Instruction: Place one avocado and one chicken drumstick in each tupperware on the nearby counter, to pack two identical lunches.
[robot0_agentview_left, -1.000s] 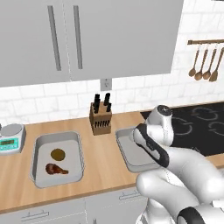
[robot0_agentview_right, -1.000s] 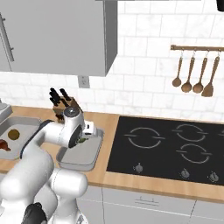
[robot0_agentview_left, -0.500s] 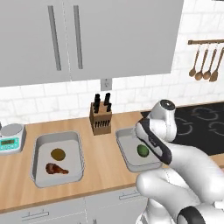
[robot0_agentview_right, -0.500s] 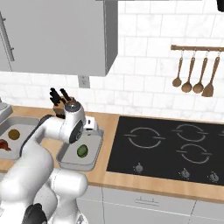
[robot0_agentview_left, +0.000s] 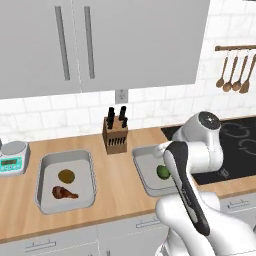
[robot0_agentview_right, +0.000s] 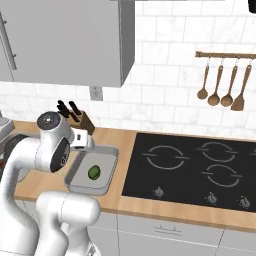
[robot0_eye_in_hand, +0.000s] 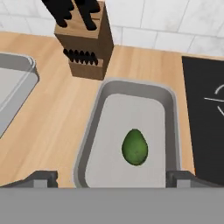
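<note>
A dark green avocado (robot0_eye_in_hand: 134, 147) is seen lying alone in the right tupperware (robot0_eye_in_hand: 170, 113), beside the knife block (robot0_eye_in_hand: 86, 48) on the counter (robot0_eye_in_hand: 52, 118). The gripper (robot0_eye_in_hand: 112, 177) is held above this tray with its jaws spread wide and nothing grasped. In the left tupperware (robot0_agentview_left: 85, 160), an olive-brown avocado (robot0_agentview_left: 66, 175) and a chicken drumstick (robot0_agentview_left: 65, 192) are placed close together.

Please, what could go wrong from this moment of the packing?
1. The knife block stands close behind the right tupperware; a low swing of the open end effector toward the left could knock it.
2. The green avocado lies loose and might roll when a chicken drumstick is dropped in.
3. The left tupperware already looks complete; adding there would unbalance the lunches.
</note>
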